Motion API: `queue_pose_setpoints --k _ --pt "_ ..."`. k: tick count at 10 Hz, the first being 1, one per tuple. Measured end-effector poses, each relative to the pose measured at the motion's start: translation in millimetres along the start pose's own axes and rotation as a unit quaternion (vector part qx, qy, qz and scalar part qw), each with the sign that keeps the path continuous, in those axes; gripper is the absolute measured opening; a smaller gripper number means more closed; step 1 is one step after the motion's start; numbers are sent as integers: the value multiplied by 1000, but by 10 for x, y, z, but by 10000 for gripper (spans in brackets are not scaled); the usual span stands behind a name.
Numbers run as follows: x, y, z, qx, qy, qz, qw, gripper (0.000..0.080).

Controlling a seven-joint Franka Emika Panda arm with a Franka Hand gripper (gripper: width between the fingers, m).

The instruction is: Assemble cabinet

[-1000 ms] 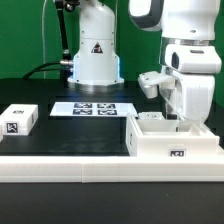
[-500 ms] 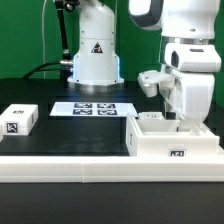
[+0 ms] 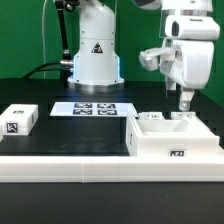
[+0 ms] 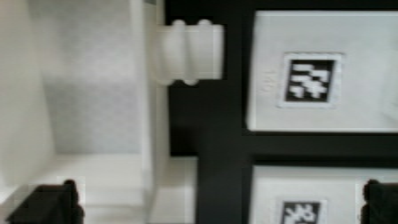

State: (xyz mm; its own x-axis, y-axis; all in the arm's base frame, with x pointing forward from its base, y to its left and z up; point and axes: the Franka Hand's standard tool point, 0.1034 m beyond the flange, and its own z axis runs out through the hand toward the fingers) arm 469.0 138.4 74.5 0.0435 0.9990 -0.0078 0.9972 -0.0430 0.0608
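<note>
The cabinet (image 3: 172, 142) is a large white open-topped box at the exterior view's right, standing against the front rail, with a small tag on its near face. My gripper (image 3: 183, 106) hangs just above the cabinet's open top, apart from it. In the wrist view the two dark fingertips (image 4: 50, 201) stand far apart, so the gripper (image 4: 214, 202) is open and holds nothing. Below it I see the cabinet's white wall (image 4: 107, 90) with a ribbed round peg (image 4: 192, 50). Beside them are two white tagged panels (image 4: 320, 75).
A small white tagged block (image 3: 18, 120) lies at the exterior view's left. The marker board (image 3: 90, 108) lies flat in the middle. A long white border rail (image 3: 80, 166) runs along the front. The arm's white base (image 3: 93, 55) stands at the back.
My gripper has risen from low at the cabinet's opening to just above it. The cabinet and the small block have not moved.
</note>
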Motion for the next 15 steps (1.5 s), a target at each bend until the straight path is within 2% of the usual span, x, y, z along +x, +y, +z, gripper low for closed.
queue_pose_setpoints --k 1,2,3,6,7,9,11,13,15 --pt "112 -133 -10 4 1 12 1000 797" --pt "161 -183 8 8 2 7 1000 797" --pt "118 -153 9 7 2 11 1000 797" --pt "120 -163 26 8 2 14 1000 797" --pt "155 -197 96 9 7 15 1000 797" --pt "299 -359 221 12 19 16 1000 797" --pt "369 -485 386 26 23 20 999 797" --pt "424 -533 502 25 35 20 999 797" --pt "428 -541 525 26 36 20 999 797"
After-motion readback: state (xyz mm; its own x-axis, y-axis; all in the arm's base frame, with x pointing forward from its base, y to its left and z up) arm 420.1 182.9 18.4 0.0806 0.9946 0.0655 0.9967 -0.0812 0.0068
